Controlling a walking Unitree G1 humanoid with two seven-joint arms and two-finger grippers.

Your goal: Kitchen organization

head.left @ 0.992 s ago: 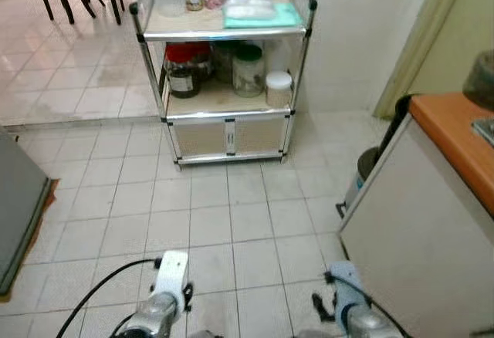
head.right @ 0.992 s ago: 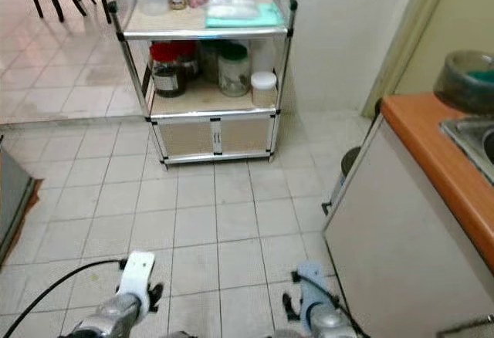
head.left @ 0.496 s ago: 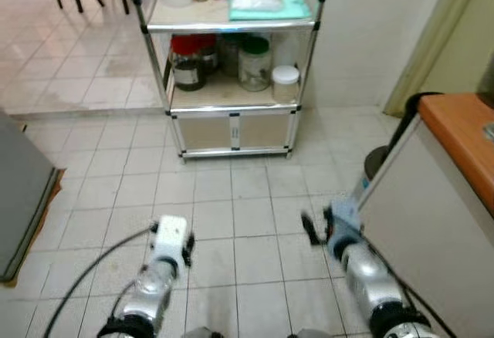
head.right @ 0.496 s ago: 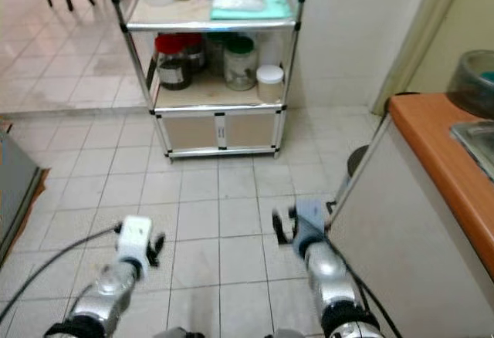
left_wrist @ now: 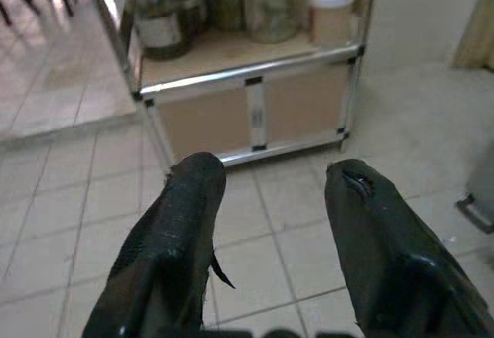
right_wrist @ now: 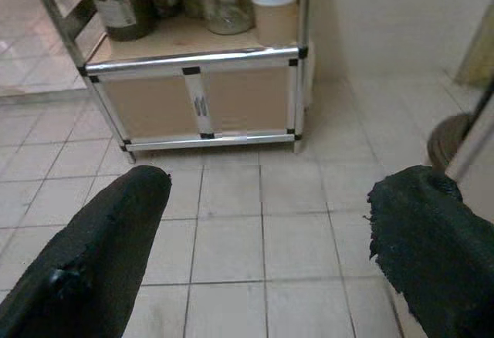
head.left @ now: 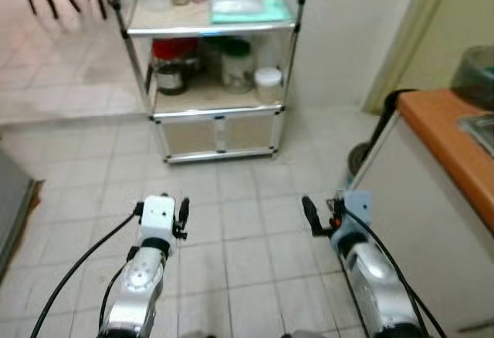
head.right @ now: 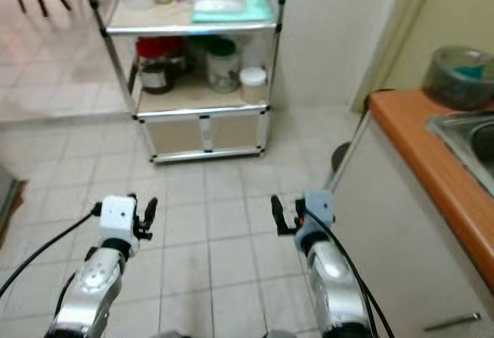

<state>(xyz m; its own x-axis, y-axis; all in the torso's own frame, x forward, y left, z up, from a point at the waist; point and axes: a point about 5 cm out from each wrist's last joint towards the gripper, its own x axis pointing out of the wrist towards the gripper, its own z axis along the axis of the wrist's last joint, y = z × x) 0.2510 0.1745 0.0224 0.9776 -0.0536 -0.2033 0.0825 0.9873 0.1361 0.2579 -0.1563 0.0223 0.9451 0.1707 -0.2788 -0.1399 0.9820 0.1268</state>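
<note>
Since the earlier frames we have raised both arms. Left gripper (head.left: 182,216) and right gripper (head.left: 318,213) hover empty over the floor, fingers parted wide. Well ahead stands the shelf cart (head.left: 212,111) with its jars (head.left: 238,63). We judge a squarer, closer approach best. Labels too blurred to read.

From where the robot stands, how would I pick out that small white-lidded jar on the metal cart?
Look at the metal shelf cart against the white wall, straight ahead across the tiled floor. On its middle shelf, above the two small cupboard doors, stands a row of jars. The small white-lidded jar is at the end nearest the wall: shortest, pale, beside a taller green-lidded glass jar.
</note>
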